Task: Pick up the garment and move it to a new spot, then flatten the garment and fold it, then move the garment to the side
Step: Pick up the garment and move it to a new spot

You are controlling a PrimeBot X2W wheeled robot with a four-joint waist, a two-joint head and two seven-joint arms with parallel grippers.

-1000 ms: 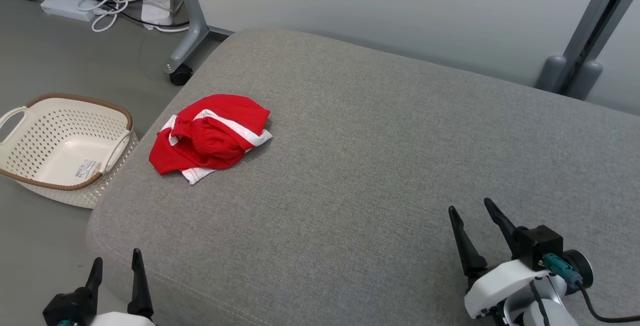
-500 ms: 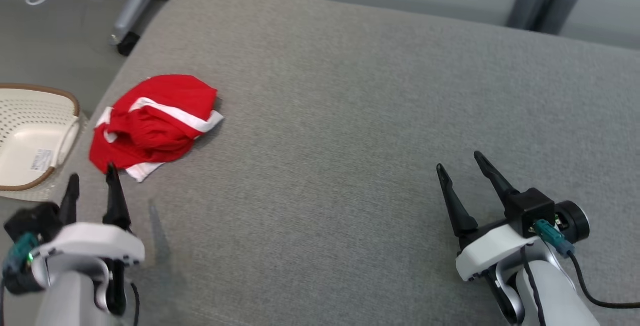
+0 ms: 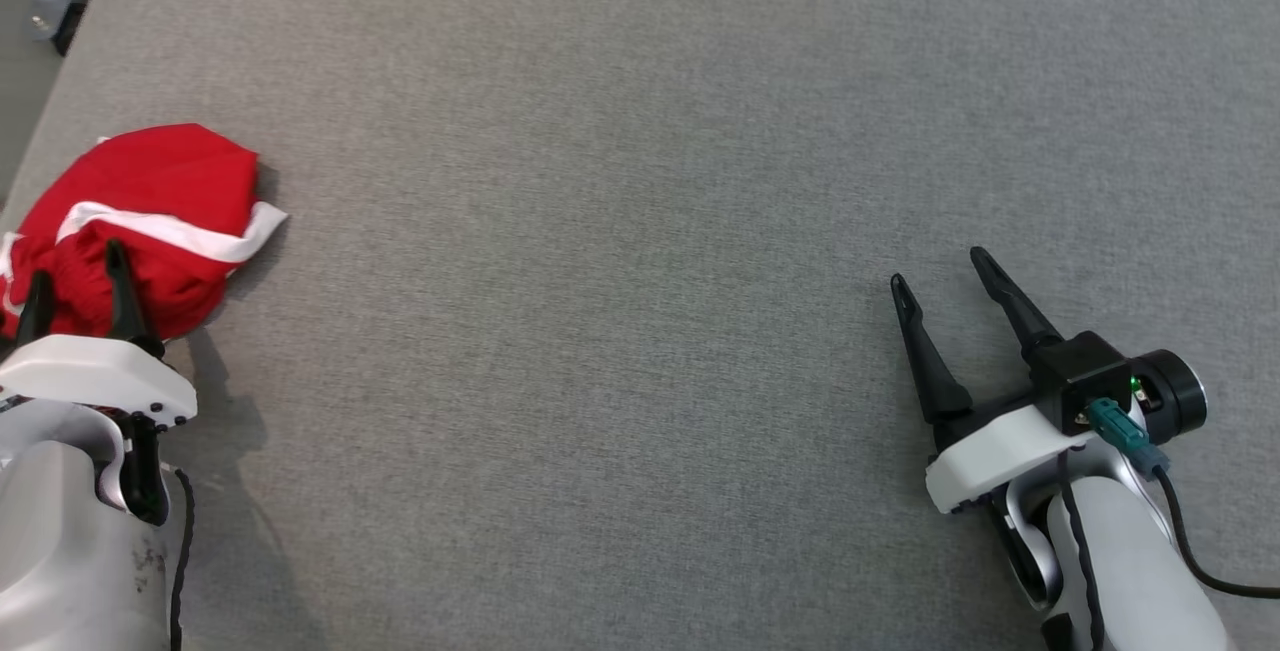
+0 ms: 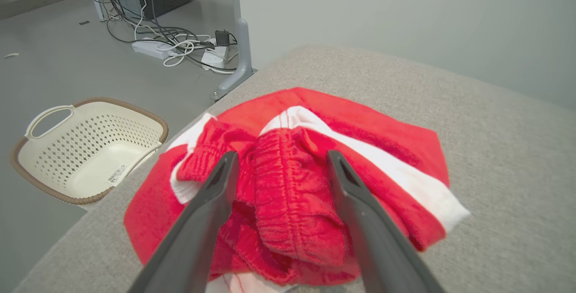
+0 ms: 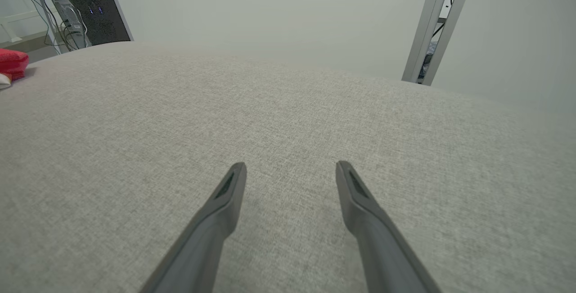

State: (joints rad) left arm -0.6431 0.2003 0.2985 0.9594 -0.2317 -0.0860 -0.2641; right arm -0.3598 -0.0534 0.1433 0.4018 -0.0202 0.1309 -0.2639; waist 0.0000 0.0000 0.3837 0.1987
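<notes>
The garment (image 4: 382, 149) looks like soft red cloth, waistband ribbed; cushion (image 3: 640, 181) is matt grey woven fabric; basket (image 4: 90, 142) smooth cream plastic; fingers (image 5: 225, 205) matt dark plastic.

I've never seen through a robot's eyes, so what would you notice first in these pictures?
The bright red garment with white stripes jumps out, crumpled near the left edge of the big grey cushion. The left gripper is open right at it, its dark fingers either side of a bunched red fold. The right gripper, also open, hovers over bare cushion far to the right.
</notes>
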